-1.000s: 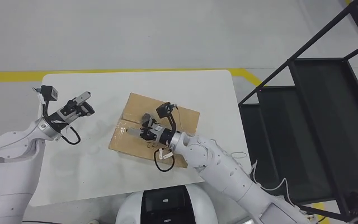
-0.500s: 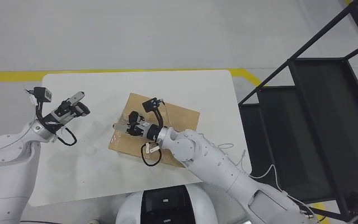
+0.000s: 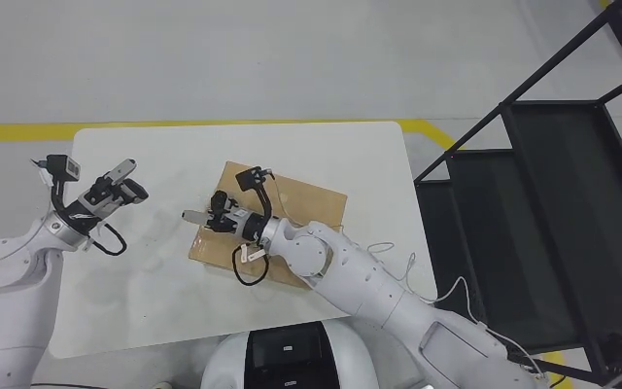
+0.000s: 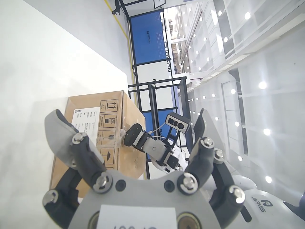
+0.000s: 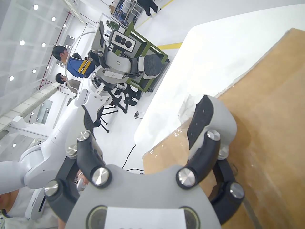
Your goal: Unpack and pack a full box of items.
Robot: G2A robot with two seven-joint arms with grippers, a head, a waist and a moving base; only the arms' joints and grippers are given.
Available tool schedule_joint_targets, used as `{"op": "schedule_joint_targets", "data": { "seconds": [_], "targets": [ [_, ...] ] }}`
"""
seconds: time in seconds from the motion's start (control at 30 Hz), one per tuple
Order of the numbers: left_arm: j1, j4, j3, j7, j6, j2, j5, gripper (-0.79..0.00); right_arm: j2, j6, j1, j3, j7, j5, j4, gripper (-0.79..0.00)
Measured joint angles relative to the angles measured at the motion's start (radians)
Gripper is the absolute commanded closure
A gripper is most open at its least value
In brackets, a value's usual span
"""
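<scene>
Box (image 3: 311,199), brown cardboard, flaps closed, taped

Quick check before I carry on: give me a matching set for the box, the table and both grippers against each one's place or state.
1 cardboard box
2 left gripper
3 right gripper
4 table

A white, bears the box
B open, over bare table
C at the box's taped edge
D brown, flaps shut

Pairs: 1-D, 2-B, 3-C, 4-A

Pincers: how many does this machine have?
2. The left pincer hangs open above the white table's left side; the right pincer sits at the brown cardboard box's left edge.
</scene>
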Motion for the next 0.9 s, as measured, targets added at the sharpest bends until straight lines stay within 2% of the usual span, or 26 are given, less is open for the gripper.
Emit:
{"op": "schedule_joint_targets", "data": {
  "seconds": [0.2, 0.4, 0.63, 0.9],
  "targets": [
    [-0.006, 0.016, -0.003, 0.002, 0.005, -0.001, -0.006, -0.785, 0.046, -0.047, -0.109, 0.092, 0.061, -0.043, -0.149, -0.785],
    [-0.026, 0.032, 0.011, 0.002, 0.009, -0.004, -0.013, -0.785, 0.104, 0.017, -0.256, 0.242, 0.156, -0.095, -0.329, -0.785],
    [-0.037, 0.035, 0.029, -0.001, 0.0, -0.009, -0.014, -0.785, 0.126, 0.081, -0.316, 0.325, 0.209, -0.081, -0.353, -0.785],
    [-0.044, 0.049, 0.032, -0.006, -0.005, -0.01, -0.011, -0.785, 0.144, 0.057, -0.378, 0.384, 0.229, -0.062, -0.373, -0.785]
  ]
}}
